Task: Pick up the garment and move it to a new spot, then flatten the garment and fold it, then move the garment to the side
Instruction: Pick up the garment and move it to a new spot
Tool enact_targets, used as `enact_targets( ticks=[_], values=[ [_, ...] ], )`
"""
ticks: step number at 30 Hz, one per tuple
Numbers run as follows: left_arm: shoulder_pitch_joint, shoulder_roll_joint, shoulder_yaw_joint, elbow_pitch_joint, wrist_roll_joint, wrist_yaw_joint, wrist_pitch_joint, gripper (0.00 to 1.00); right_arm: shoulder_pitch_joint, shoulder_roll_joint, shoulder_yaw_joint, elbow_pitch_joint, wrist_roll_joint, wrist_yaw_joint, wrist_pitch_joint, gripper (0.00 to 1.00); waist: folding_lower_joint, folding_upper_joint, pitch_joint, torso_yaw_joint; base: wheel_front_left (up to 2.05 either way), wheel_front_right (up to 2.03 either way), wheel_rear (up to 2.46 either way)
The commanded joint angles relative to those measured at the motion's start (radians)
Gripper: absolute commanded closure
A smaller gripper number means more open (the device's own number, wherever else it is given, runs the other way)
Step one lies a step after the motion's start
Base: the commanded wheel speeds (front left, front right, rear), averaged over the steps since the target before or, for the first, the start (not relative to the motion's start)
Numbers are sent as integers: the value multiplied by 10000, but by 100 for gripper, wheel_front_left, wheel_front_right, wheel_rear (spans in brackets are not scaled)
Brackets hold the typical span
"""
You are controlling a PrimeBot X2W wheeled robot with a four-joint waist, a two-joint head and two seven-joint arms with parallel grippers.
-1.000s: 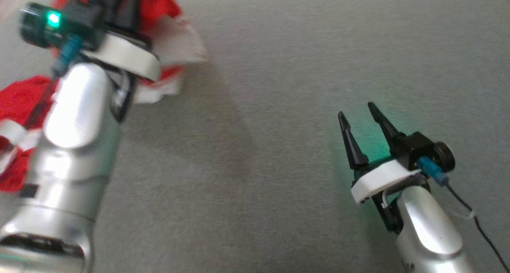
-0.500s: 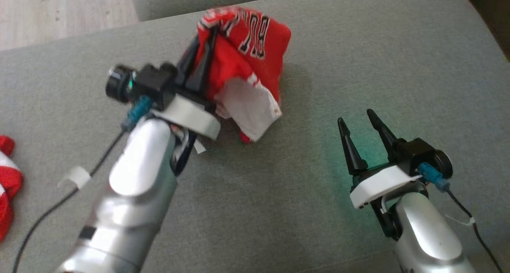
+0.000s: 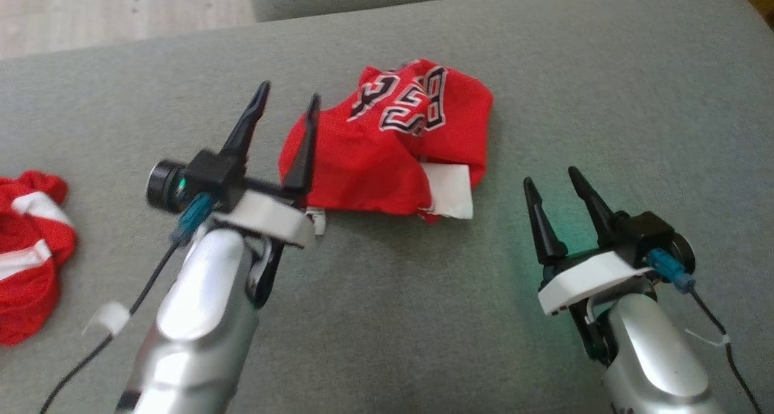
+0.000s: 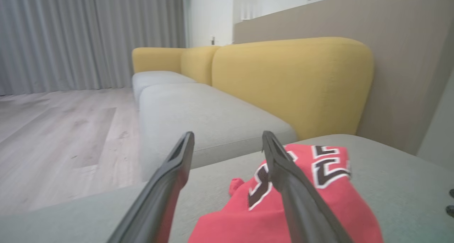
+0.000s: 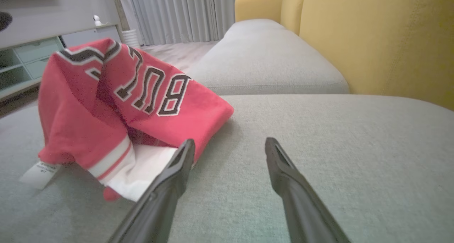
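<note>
And the red jersey (image 3: 387, 148) is down! It sits in a crumpled heap on the grey sofa cushion (image 3: 387, 329), lettering up and white lining spilling out the near side. It lies just off the inner side of the left jaws, its edge below their nearer finger with open air between the two. Those left jaws are spread wide and empty, which reads as a clean drop: this looks like the new spot, with flattening next. The right jaws are spread too, gripping nothing, with the jersey ahead of them and off toward the left arm and a white label (image 5: 39, 172) trailing on the cushion. They look parked and ready to take a corner. A second red garment (image 3: 30, 245) lies well out past the left jaws' outer side.

Half a second ago the left jaws were pinched on the jersey, carrying it bunched above the cushion. Now they have let go and it has slumped into a heap. The right jaws haven't changed.
</note>
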Motion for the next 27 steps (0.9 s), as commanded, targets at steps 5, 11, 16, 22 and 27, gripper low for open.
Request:
enact_targets(
  ticks=[5,11,16,22,27],
  values=[
    [1070,293,1225,-783,127,288,-49,0,71,94,-2,-460,222,-7,-28,0,0,0,-558,667,0,0,0],
    [2666,282,2037,-1207,406,355,-49,0,365,94,-153,-277,223,-7,-28,0,0,0,-1151,1076,0,0,0],
    [3839,178,2234,-1518,736,183,-49,0,798,95,-393,-148,170,-7,-28,0,0,0,-1606,1404,0,0,0],
    [4890,36,2648,-1829,848,132,-49,0,1220,95,-608,-56,112,-7,-28,0,0,0,-1889,1467,0,0,0],
    [5293,-42,2864,-1987,909,126,-49,0,1317,95,-575,5,109,-7,-28,0,0,0,-1975,1400,0,0,0]
  ],
)
